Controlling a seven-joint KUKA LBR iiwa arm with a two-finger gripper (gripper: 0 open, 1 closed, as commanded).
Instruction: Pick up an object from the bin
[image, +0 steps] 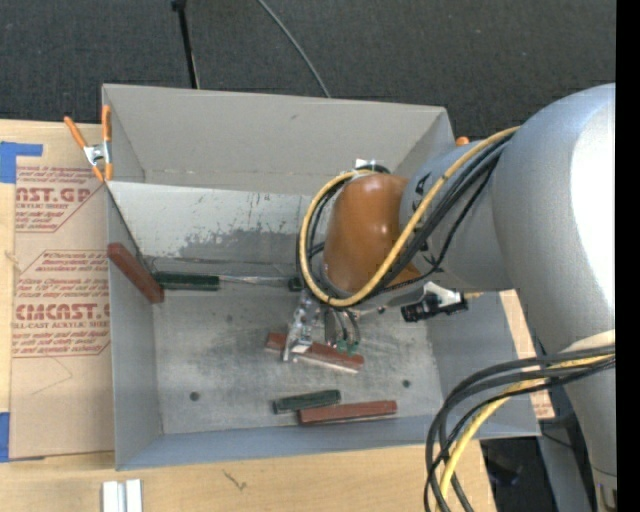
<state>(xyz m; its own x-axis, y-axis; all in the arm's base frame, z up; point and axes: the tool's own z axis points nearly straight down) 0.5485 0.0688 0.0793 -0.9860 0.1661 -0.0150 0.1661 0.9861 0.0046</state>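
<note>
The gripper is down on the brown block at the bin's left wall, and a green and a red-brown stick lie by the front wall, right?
No. The camera view shows the gripper down in the middle of the bin, over a red-brown flat piece; the brown block sits apart at the left wall. The green stick and red-brown stick do lie by the front wall.

Looks like robot lab or workshop. Big grey robot arm (560, 200) at 3 o'clock. Orange cover (362, 235) on its wrist, yellow and black cables (450, 185) looping round it. Grey metal bin (270, 140) in middle, bottom all scratched, few small sticks (345, 410) inside. Bin sits on plain wooden table (300, 480), seen at 6 o'clock. Dark floor (400, 50) at 12 o'clock, black cord (185, 40) lying on it.
</note>
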